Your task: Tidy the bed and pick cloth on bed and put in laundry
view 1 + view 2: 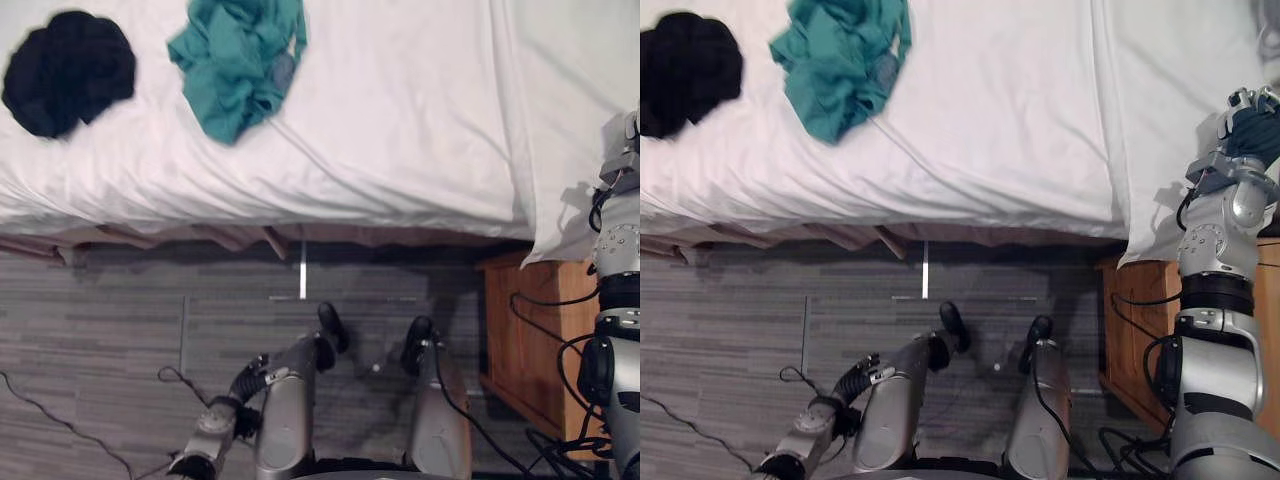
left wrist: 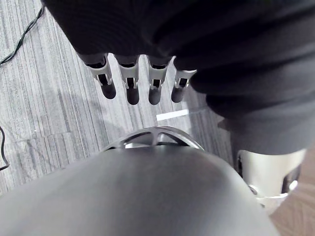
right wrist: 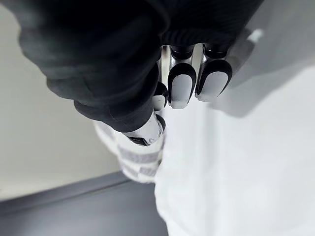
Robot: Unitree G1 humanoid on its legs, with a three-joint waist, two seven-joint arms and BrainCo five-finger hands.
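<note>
The left hand [image 1: 192, 462] hangs low over the grey floor [image 1: 110, 330], its fingers [image 2: 129, 82] straight, slightly spread and empty. The black cloth [image 1: 68, 70] lies bunched on the bed [image 1: 400, 130], well apart from those fingers and far beyond their reach. Just beside it, nearer the right fingers but still well apart from them, the teal cloth [image 1: 240, 62] lies crumpled. Both look light, limp and easily dragged. A pinch into a raised fold near the middle of each heap would likely lift it whole, while a grip at an edge would let it trail. The right hand [image 1: 1250, 128] is raised over the white duvet [image 1: 575, 90], its fingers [image 3: 180, 86] loosely bent and close together, holding nothing, the duvet near their tips.
</note>
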